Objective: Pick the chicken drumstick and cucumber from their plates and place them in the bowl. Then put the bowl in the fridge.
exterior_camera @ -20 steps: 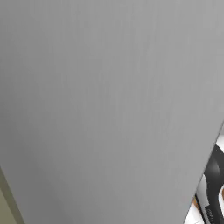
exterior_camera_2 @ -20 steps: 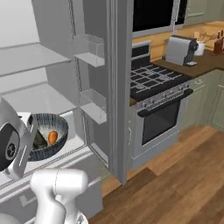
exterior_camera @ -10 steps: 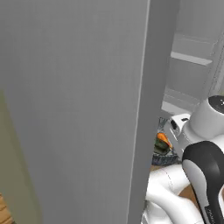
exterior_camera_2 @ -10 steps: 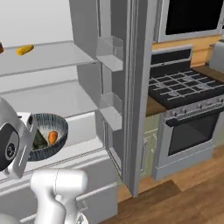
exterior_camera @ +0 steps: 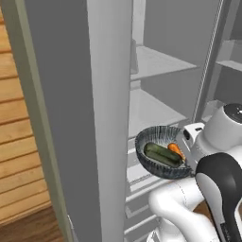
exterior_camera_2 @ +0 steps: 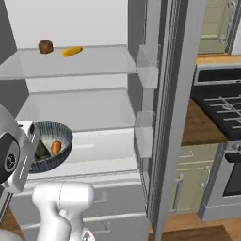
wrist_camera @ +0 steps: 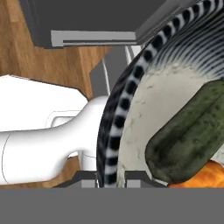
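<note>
The gripper (wrist_camera: 110, 178) pinches the rim of the bowl (exterior_camera: 156, 165); its fingertips are mostly cut off at the hand view's bottom edge. The bowl hangs before the open fridge (exterior_camera_2: 94, 113), near the front edge of its lower shelf, holding the cucumber (exterior_camera: 162, 155) and chicken drumstick (exterior_camera: 176, 150), whose bone end is hidden. Since a second ago the base has turned, bringing the fridge's shelves into the left base view.
</note>
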